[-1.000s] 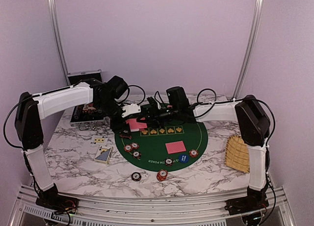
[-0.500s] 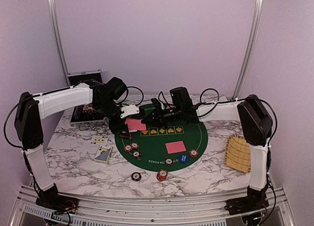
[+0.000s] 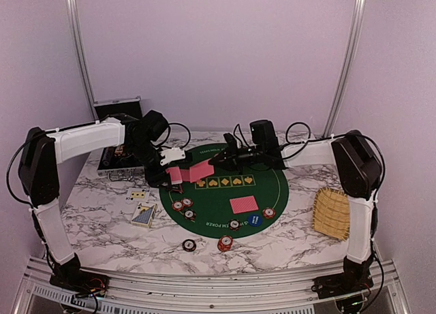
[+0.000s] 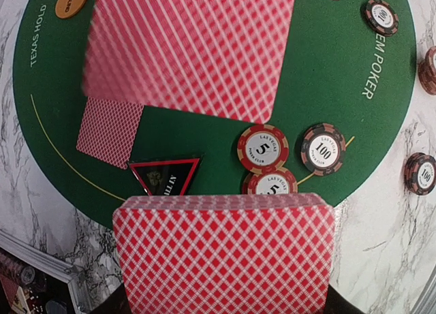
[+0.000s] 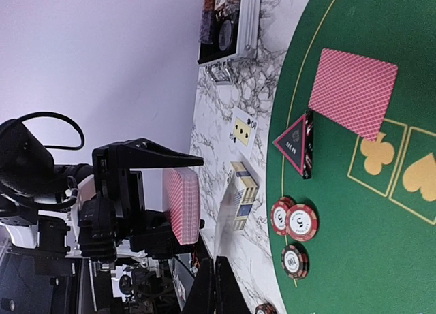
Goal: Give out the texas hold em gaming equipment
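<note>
My left gripper (image 3: 173, 176) is shut on a deck of red-backed playing cards (image 4: 225, 253) at the left rim of the green mat (image 3: 269, 184). My right gripper (image 3: 215, 161) is shut on one red-backed card (image 3: 201, 169), which hangs blurred above the mat (image 4: 187, 48); in the right wrist view it shows only edge-on above the shut fingers (image 5: 215, 280). One card lies face down on the mat (image 3: 244, 204), another (image 4: 109, 130) beside the dark triangular marker (image 4: 165, 174). Chips (image 4: 262, 148) lie near the marker. An orange button (image 4: 71, 1) sits further off.
A black case (image 3: 119, 133) stands open at the back left. A card box (image 3: 144, 214) and a face-up card (image 3: 138, 193) lie on the marble left of the mat. Two chips (image 3: 189, 245) sit off the mat in front. The wicker tray (image 3: 331, 212) is at the right.
The right gripper shut on the deck's top card and drew back to the right with it. The left gripper with the deck shifted slightly left.
</note>
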You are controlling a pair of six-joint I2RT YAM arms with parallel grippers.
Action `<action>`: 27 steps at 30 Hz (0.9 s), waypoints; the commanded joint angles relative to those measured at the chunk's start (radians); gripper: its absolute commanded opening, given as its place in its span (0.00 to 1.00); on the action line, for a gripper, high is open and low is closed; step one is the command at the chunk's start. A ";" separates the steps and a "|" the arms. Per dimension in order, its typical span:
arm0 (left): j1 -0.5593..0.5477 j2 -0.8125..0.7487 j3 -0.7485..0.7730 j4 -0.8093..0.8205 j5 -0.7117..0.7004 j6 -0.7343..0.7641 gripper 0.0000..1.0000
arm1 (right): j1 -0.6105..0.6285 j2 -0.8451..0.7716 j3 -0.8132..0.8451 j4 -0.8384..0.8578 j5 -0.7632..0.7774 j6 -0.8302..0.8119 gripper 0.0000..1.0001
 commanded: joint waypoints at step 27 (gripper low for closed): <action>0.026 -0.103 -0.037 0.007 0.059 -0.006 0.00 | 0.043 0.492 0.562 -0.019 0.280 -0.005 0.00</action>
